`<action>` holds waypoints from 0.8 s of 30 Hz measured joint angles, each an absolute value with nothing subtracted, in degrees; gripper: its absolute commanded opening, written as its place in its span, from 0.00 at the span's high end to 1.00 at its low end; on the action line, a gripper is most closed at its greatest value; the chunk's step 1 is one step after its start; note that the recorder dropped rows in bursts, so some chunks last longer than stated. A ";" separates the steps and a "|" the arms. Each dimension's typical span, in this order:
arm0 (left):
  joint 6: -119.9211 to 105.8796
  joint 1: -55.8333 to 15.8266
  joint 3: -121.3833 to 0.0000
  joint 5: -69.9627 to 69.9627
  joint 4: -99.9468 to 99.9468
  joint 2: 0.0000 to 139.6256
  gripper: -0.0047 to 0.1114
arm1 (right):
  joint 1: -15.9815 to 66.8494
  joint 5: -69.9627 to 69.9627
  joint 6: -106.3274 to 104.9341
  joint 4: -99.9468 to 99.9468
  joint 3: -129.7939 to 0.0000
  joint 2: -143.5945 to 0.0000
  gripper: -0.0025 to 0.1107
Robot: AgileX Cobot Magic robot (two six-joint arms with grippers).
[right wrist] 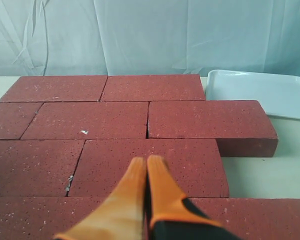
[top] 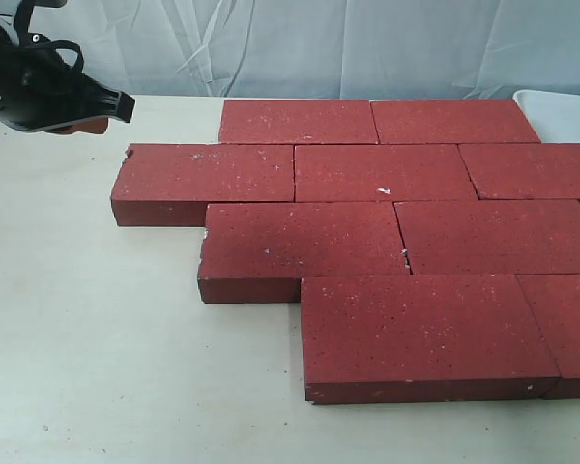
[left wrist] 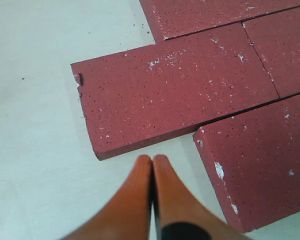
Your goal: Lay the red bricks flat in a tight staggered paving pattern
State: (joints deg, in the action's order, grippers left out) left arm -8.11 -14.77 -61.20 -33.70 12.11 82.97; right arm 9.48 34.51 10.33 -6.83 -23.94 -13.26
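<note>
Several dark-red bricks (top: 396, 242) lie flat on the table in four staggered rows, edges touching. My left gripper (left wrist: 152, 159) is shut and empty, hovering over bare table just off the end of the second-row brick (left wrist: 170, 90) and beside a third-row brick (left wrist: 262, 160). In the exterior view its black arm (top: 39, 92) sits at the far left, above the table; its orange fingers barely show. My right gripper (right wrist: 146, 161) is shut and empty, poised over a brick (right wrist: 150, 165) on the right side of the paving. The right arm is out of the exterior view.
A white tray (top: 561, 111) stands at the back right, next to the bricks; it also shows as the white tray (right wrist: 255, 90) in the right wrist view. A pale curtain hangs behind the table. Bare table (top: 87, 329) lies left of and in front of the bricks.
</note>
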 measured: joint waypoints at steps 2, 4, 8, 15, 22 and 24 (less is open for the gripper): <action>-8.11 -14.77 -61.20 -33.70 12.11 82.97 0.96 | 9.48 34.51 10.33 -6.83 -23.94 -13.26 0.99; -8.11 -14.77 -61.20 -33.70 12.11 82.97 0.96 | 9.48 34.51 10.33 -6.83 -23.94 -13.26 0.99; -8.11 -14.77 -61.20 -33.70 12.11 82.97 0.96 | 9.48 34.51 10.22 -6.83 -23.94 -13.26 0.99; -8.11 -14.77 -61.20 -33.70 12.11 82.97 0.96 | 9.48 34.51 6.17 -6.83 -23.94 -13.26 0.99; -8.11 -14.77 -61.20 -33.70 12.11 82.97 0.96 | 9.48 34.51 5.33 -6.42 -23.94 -13.26 0.99; -8.11 -14.77 -61.20 -33.70 12.11 82.97 0.96 | 9.48 34.51 5.21 -4.67 -23.94 -12.84 0.99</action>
